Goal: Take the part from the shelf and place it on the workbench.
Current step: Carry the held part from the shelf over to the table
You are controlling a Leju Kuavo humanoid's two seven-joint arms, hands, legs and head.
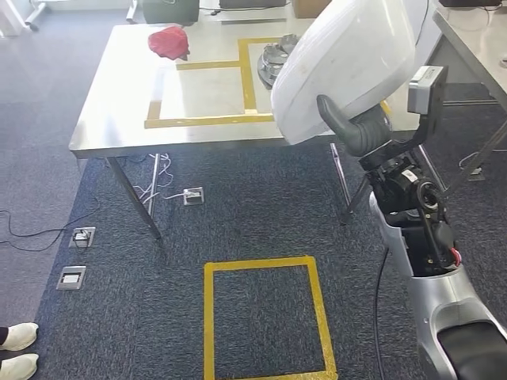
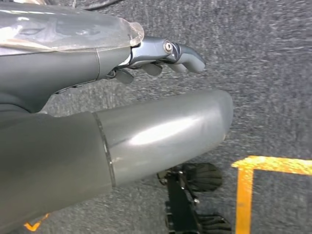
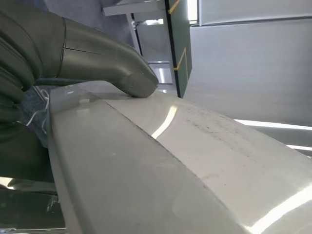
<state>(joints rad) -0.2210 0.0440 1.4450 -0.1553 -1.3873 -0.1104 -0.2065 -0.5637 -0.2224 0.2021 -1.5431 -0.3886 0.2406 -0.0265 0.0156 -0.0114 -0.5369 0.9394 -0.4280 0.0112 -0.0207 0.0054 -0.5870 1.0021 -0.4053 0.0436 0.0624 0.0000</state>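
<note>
1. The left hand (image 2: 162, 56) hangs over the carpet, fingers stretched out, holding nothing.
2. The right hand (image 1: 352, 131) grips the white part (image 1: 344, 67), which is lifted in the air.
3. The workbench (image 1: 120, 111) is just ahead; I judge only placing remains.

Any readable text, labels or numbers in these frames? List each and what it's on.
None readable.
A small white label on the right arm's wrist unit: too small to read.
The white part held by the right robot hand: no lettering shows.
The workbench and the floor carry plain yellow tape outlines, no characters.
</note>
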